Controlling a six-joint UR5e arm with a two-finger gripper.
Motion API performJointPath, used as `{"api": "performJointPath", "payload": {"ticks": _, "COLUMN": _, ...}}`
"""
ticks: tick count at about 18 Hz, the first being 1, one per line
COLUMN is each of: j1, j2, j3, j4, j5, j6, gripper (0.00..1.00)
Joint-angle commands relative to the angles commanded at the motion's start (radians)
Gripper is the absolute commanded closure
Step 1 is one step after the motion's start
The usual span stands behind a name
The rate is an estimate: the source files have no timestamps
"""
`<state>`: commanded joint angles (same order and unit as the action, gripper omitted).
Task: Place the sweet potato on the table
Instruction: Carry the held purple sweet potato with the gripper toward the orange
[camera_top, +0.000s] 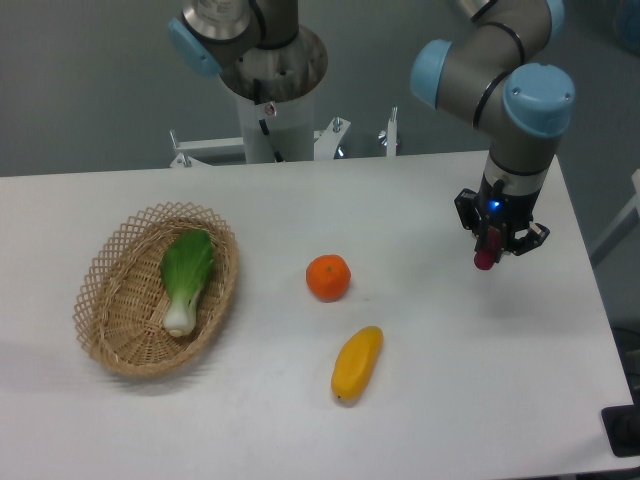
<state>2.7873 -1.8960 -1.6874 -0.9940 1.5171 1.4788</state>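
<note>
The sweet potato (485, 259) is a small dark reddish-purple piece hanging end-down between the fingers of my gripper (492, 243). The gripper is shut on it and holds it above the right part of the white table (430, 400). Only the tuber's lower end shows below the fingers; the rest is hidden by the gripper.
A round orange (328, 277) lies at the table's middle. A yellow-orange oblong fruit (357, 363) lies in front of it. A wicker basket (112, 330) with a green leafy vegetable (185, 279) stands at the left. The robot base (275, 100) stands behind the far edge.
</note>
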Motion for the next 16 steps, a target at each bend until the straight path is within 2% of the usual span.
{"api": "performJointPath", "payload": {"ticks": 12, "j1": -0.017, "j2": -0.008, "j3": -0.023, "j4": -0.003, "j5": 0.023, "j6": -0.018, "gripper": 0.97}}
{"api": "performJointPath", "payload": {"ticks": 16, "j1": -0.072, "j2": -0.02, "j3": -0.035, "j4": 0.003, "j5": 0.023, "j6": -0.031, "gripper": 0.97}}
